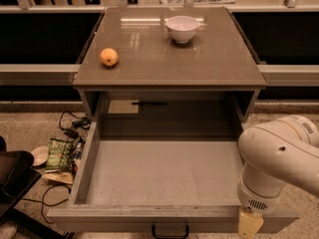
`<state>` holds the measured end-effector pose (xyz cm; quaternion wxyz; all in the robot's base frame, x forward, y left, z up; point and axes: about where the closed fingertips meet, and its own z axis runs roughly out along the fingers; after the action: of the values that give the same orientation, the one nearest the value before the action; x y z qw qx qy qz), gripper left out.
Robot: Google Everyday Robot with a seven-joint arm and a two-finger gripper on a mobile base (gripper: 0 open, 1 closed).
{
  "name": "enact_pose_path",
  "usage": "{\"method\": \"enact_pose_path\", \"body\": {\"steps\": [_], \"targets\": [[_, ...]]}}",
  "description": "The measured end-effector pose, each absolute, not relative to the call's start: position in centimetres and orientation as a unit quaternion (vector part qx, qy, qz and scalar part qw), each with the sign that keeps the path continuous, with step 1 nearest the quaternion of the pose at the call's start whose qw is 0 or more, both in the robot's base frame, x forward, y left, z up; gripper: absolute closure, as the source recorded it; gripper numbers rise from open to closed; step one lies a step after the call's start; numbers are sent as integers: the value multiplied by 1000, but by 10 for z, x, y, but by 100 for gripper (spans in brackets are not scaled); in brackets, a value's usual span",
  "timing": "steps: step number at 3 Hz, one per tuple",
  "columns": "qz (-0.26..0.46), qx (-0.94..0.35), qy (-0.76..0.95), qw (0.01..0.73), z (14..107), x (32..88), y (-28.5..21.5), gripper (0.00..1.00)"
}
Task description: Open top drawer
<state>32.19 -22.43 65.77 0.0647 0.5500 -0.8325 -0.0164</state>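
1. Counter (199,63): grey-brown cabinet with a glossy top, standing beyond the jaws and to their left.
2. Top drawer (164,173): wide and grey, pulled far out from under the counter top, with a deep plain grey inside. Its front panel runs along the lower edge of the view, and the right end of that panel lies just beside the jaws.
3. Robot arm (279,153): a white rounded casing at the lower right, over the drawer's right front corner, directly above the jaws.
4. Black object (12,176): on the floor, far left of the jaws, only partly in view.
5. Cables (70,126): dark, tangled on the floor to the left of the drawer.
6. Bowl (182,28): white, upright on the counter, far beyond the jaws and slightly left.
7. Packet (60,154): green, on the floor against the drawer's left side.
8. Orange (109,57): on the counter, well apart from the bowl, far beyond the jaws and further left.
9. Handle (170,231): small dark loop at the centre of the drawer front, left of the jaws, apart from them.
10. Gripper (249,224): only a pale yellow part shows below the arm, at the bottom edge. Whether the jaws are spread or pressed together cannot be told.
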Motion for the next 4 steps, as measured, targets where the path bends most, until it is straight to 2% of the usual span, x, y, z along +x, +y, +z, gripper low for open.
{"method": "enact_pose_path", "body": {"steps": [1,2,3,4], "targets": [[-16,550,-832,65,658,321,-224,0],[-15,551,-832,65,659,322,-224,0],[4,560,-827,58,703,330,-223,0],[25,578,-815,29,798,342,-222,0]]}}
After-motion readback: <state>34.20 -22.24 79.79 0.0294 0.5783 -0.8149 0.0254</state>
